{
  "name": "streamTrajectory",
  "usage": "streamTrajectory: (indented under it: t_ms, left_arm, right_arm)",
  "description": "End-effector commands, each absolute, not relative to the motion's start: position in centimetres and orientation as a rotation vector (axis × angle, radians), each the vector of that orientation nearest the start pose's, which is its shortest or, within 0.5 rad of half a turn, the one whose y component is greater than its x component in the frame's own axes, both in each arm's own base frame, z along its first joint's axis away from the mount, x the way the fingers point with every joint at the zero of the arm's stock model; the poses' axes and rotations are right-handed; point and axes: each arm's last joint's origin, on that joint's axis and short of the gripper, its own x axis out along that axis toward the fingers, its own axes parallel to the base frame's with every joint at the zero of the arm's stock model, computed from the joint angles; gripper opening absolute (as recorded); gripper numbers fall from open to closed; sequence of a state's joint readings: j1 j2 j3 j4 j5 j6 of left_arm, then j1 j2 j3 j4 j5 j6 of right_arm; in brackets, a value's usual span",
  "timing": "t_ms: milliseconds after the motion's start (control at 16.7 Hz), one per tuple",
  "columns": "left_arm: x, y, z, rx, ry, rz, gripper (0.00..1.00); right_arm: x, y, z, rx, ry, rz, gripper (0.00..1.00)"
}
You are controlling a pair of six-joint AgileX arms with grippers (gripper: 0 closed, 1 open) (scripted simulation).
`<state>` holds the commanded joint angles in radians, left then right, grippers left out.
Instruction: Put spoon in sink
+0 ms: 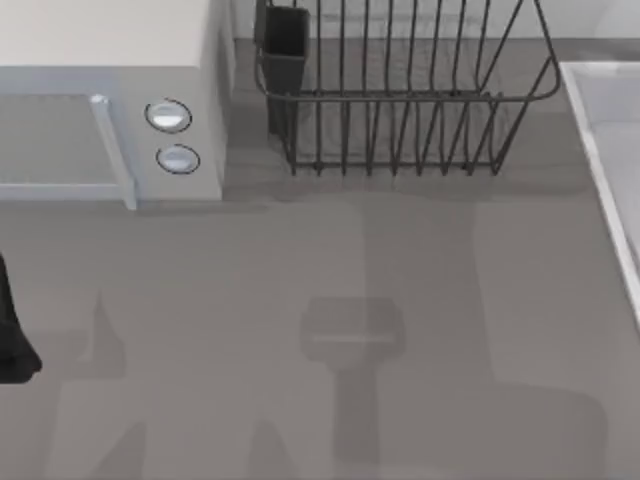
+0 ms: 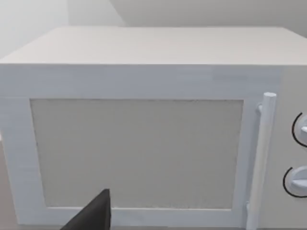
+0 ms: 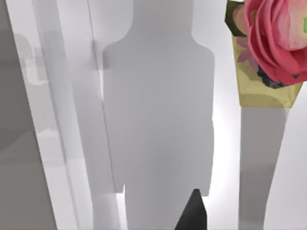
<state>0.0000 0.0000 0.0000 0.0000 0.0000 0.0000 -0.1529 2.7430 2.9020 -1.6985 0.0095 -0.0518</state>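
At the far left edge of the table (image 1: pixel 300 260), near the front, a dark piece of the left arm (image 1: pixel 12 335) pokes into the top view. Its wrist camera looks straight at the microwave, with one black fingertip of the left gripper (image 2: pixel 93 213) showing low in that picture — whether its fingers are spread or pressed together I cannot tell.

The white microwave (image 1: pixel 110 60) stands at the far left of the table, door shut, its upright bar handle (image 1: pixel 112 150) just left of two round knobs (image 1: pixel 168 116), one above the other on the control panel.

To the right of it, at the far middle, sits the dark wire dish rack (image 1: pixel 400 120), with a dark rectangular cutlery cup (image 1: pixel 284 45) fixed at its left end. The rack touches neither the microwave nor the basin.

The middle and near parts of the grey table carry soft shadows of the arms.

At the right edge lies the sink (image 1: pixel 600 130), a pale basin with a raised light rim, running from far to near along that side. The right wrist view looks down into its pale interior, an arm's shadow falling across it, with one black fingertip of the right gripper (image 3: pixel 192 215) at the picture's edge — its state I cannot tell either. Inside the basin in that view stands a yellowish pot holding a pink flower (image 3: pixel 276 33).

The spoon's place I cannot tell.
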Motion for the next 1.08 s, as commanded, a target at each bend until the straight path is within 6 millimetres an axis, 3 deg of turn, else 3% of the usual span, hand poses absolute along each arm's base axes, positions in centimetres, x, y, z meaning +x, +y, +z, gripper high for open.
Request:
streamTrajectory:
  t_ms: [420,780,1080]
  left_arm:
    - [10.6,-0.1,16.0,0.0,0.0,0.0,1.0]
    - [10.6,-0.1,16.0,0.0,0.0,0.0,1.0]
    - [10.6,-0.1,16.0,0.0,0.0,0.0,1.0]
  right_arm:
    - [50.2,-7.2,19.8,0.071,1.523,-0.075,0.0]
    - [50.3,-7.0,16.2,0.069,1.556,-0.068,0.0]
    - [50.3,-7.0,15.9,0.066,1.542,-0.069,0.0]
